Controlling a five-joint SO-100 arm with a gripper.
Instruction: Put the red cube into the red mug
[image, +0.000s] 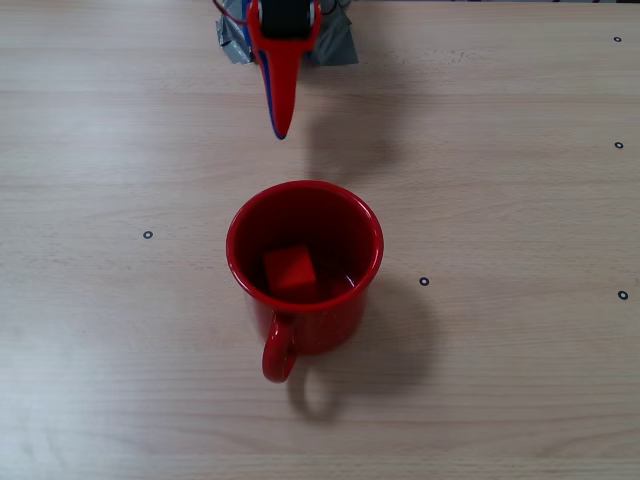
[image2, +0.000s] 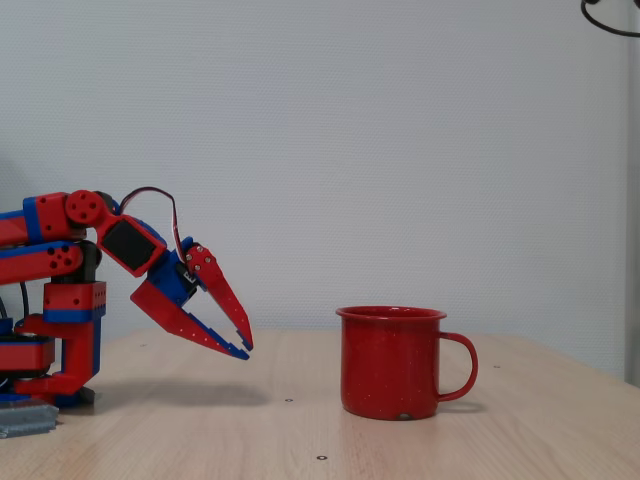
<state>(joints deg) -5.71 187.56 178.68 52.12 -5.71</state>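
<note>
Red cube (image: 290, 271) inside red mug (image: 352, 300)

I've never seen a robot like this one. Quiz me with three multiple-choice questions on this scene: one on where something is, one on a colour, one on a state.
1. Where is the red cube?
A. On the table beside the mug
B. Inside the red mug
C. Between the jaws

2. What colour is the mug's inside?
A. White
B. Blue
C. Red

3. What are the jaws of the gripper holding?
A. Nothing
B. The cube
C. The mug's handle

Answers: 1 B, the overhead fixed view shows the cube lying on the mug's floor. 2 C, the inner wall is red like the outside. 3 A, the side fixed view shows the jaws apart from the mug, gripping nothing.
</note>
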